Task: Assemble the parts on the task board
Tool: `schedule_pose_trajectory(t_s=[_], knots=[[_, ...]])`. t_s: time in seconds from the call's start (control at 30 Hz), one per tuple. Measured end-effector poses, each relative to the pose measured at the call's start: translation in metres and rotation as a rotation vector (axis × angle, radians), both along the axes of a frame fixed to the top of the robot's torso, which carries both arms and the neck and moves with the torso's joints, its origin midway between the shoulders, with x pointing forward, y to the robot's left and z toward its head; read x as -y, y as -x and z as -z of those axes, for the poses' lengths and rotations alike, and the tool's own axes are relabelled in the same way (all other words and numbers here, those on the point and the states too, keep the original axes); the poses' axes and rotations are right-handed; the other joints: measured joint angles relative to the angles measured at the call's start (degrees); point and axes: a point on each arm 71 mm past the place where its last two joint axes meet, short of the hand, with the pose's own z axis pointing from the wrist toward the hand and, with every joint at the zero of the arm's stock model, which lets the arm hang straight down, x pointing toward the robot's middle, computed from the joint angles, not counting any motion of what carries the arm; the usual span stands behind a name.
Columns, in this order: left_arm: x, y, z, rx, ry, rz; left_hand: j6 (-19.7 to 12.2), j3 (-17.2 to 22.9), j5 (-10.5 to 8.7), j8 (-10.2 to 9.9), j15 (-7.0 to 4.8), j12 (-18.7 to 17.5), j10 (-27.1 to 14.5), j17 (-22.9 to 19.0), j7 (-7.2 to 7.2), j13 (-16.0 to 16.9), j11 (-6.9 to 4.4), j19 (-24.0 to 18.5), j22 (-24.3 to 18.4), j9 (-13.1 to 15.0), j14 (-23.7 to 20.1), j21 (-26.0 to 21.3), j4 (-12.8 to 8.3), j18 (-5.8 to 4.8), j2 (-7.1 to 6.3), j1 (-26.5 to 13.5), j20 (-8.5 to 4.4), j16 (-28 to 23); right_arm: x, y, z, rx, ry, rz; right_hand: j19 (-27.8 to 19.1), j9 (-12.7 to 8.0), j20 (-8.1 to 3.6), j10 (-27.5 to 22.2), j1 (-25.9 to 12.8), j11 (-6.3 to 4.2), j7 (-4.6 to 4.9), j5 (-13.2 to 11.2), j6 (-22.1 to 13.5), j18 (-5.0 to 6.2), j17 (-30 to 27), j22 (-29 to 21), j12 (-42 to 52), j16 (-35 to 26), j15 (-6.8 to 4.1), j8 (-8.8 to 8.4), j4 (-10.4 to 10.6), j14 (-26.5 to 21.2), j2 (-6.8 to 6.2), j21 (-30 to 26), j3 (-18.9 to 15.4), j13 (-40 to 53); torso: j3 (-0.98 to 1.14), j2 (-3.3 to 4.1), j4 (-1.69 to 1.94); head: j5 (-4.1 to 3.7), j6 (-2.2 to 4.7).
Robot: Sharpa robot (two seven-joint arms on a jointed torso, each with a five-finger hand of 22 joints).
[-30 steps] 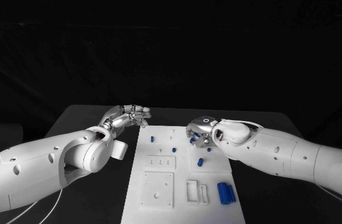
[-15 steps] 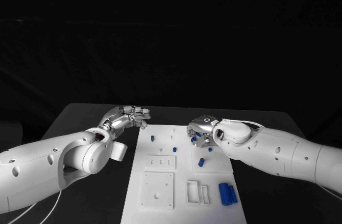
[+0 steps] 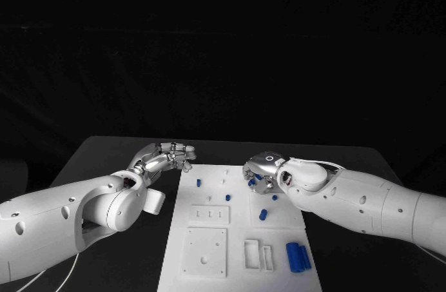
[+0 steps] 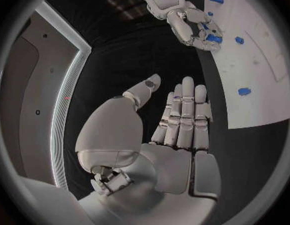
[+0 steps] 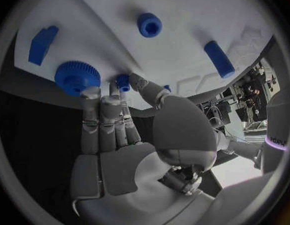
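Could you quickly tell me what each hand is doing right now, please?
Left hand: open, holding nothing, beside the task board.
Right hand: fingertips at a small blue part; grip cannot be told.

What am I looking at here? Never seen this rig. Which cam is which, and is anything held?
A two-armed robot at a black table, assembling small blue parts on a white task board. The wide picture comes from its head camera; the two round ones come from fisheye cameras behind each wrist. The left hand hangs beside the board, fingers apart, holding nothing. The right hand is over the board's far end, fingertips at a small blue peg next to a blue gear; whether it grips the peg is unclear.
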Motion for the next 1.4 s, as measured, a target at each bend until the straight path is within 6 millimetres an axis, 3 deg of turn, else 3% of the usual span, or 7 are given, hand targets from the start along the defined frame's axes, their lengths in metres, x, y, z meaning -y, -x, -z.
schedule_pose_trajectory(t_s=[0.07, 0.23, 0.67, 0.73, 0.8, 1.4], knots=[[0.000, 0.000, 0.000, 0.000, 0.000, 0.000, 0.0, 0.0, 0.00, 0.0, 0.00, 0.0, 0.0, 0.0, 0.00, 0.0, 0.00, 0.0, 0.0, 0.0, 0.0, 0.0, 0.0, 0.00, -0.04, 0.0, 0.00, 0.0, 0.000, 0.001, 0.000, 0.009, -0.001, -0.001, 0.0, 0.3, -0.02, 0.1, 0.2, -0.09, -0.44, -0.2, 2.0, -0.56, -0.2, 0.0, 0.5, 0.2, 0.00, 0.32, 0.2, 0.0, 0.15, 0.5, 1.7, 0.6, 0.00, 0.08, -0.01, 0.03, 0.08], [0.000, 0.000, 0.000, -0.001, 0.000, 0.001, 0.0, 0.0, 0.00, 0.0, 0.00, 0.0, 0.0, 0.0, 0.00, 0.0, 0.00, 0.0, 0.0, 0.0, 0.0, 0.0, 0.0, -0.02, -0.04, 0.0, 0.00, 0.0, -0.002, 0.002, -0.001, 0.029, -0.005, -0.002, -0.1, 0.9, -0.22, 0.2, 0.3, -0.13, -0.63, -0.4, 2.2, -0.82, -0.5, 0.0, 0.7, 0.5, 0.00, 0.72, 0.2, 0.0, 0.29, 1.5, 3.6, 0.9, -0.01, 0.26, 0.01, 0.04, 0.25], [-0.001, 0.000, 0.000, -0.003, -0.001, 0.000, 0.0, 0.0, 0.00, 0.0, 0.00, -0.2, 0.0, 0.0, 0.00, 0.0, 0.00, 0.0, 0.0, 0.0, 0.0, 0.0, 0.0, -0.09, 0.18, -0.3, 0.00, 0.0, -0.006, 0.010, -0.001, 0.079, -0.017, 0.009, -0.4, 1.7, -0.61, 0.2, 0.4, -0.13, -1.24, -0.6, 2.8, -0.91, -0.9, 0.0, 1.3, 0.8, -0.22, 1.25, 0.1, 0.2, 0.43, 2.4, 4.3, 1.5, 0.00, 0.59, -0.07, 0.25, 0.82], [0.000, 0.000, 0.000, -0.003, -0.001, 0.000, 0.0, 0.0, 0.00, 0.0, 0.00, -0.2, 0.0, 0.0, 0.00, 0.0, 0.00, 0.0, 0.0, 0.0, 0.0, 0.0, 0.0, -0.11, 0.18, -0.3, 0.00, 0.0, -0.008, 0.011, -0.004, 0.092, -0.024, 0.013, -0.3, 1.8, -1.05, 0.2, 0.4, -0.13, -1.24, -0.6, 2.8, -1.80, -0.9, 0.0, 1.3, 1.0, -0.22, 1.25, 0.1, 0.2, 0.43, 2.4, 4.3, 1.5, 0.00, 0.64, -0.10, 0.28, 0.96], [0.000, 0.000, 0.000, -0.003, -0.001, 0.000, 0.0, 0.0, 0.00, 0.0, 0.00, -0.2, 0.0, 0.0, 0.00, 0.0, 0.00, 0.0, 0.0, 0.0, 0.0, 0.0, 0.0, -0.14, 0.18, -0.3, 0.00, 0.0, -0.010, 0.010, -0.007, 0.107, -0.033, 0.016, -0.3, 1.8, -1.11, 0.2, 0.4, -0.13, -1.33, -0.7, 2.9, -1.80, -1.0, 0.0, 1.3, 1.0, -0.22, 1.25, 0.2, 0.2, 0.43, 2.5, 4.4, 1.5, 0.01, 0.68, -0.10, 0.29, 1.12], [0.001, 0.000, 0.000, -0.004, -0.002, 0.001, 0.0, 0.0, 0.00, 0.0, 0.00, -0.2, 0.0, 0.1, 0.00, 0.0, 0.00, 0.0, 0.0, -0.1, 0.0, 0.0, 0.0, -0.50, 0.18, -0.2, 0.00, 0.0, -0.053, 0.009, -0.021, 0.228, -0.095, -0.006, -0.3, 2.2, -1.13, 0.2, 1.0, -0.13, -1.45, -0.6, 3.0, -2.02, -1.3, 0.0, 1.3, 1.2, -0.31, 1.24, 0.7, 0.3, -0.18, 2.9, 5.2, 1.5, -0.01, 0.92, -0.01, 0.42, 2.28]])
